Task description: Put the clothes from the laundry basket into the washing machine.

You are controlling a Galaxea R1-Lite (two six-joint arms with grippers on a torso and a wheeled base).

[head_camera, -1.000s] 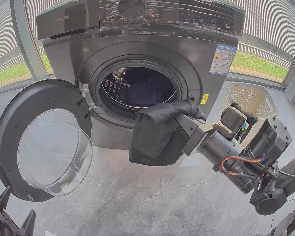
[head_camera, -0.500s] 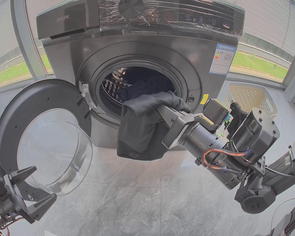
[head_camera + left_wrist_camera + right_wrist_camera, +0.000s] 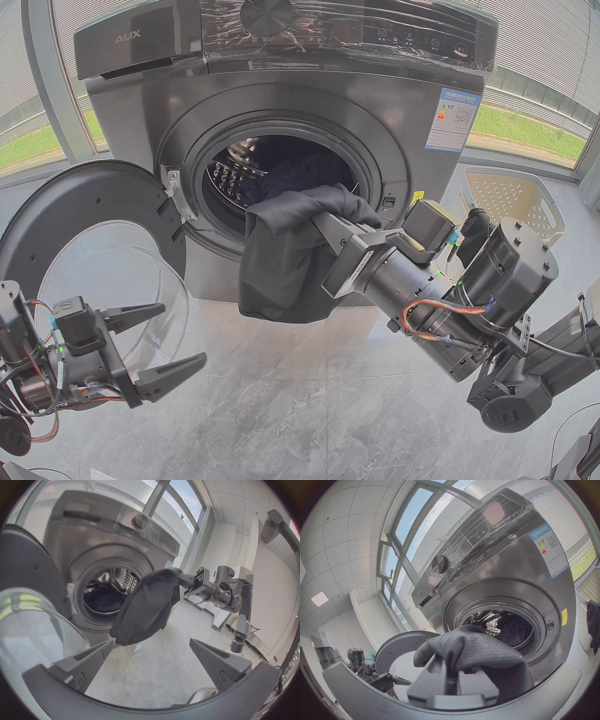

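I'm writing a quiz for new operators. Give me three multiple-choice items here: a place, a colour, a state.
1. Where does the held garment hang?
A. inside the basket
B. before the washer's opening
C. on the floor

2. What colour is it?
A. white
B. red
C. dark grey

3. The left pincer is:
A. open and empty
B. shut on cloth
C. shut on the door

Answers:
1. B, the right pincer holds it up there, off the floor.
2. C, its cloth looks charcoal.
3. A, its fingers stand apart with nothing between.
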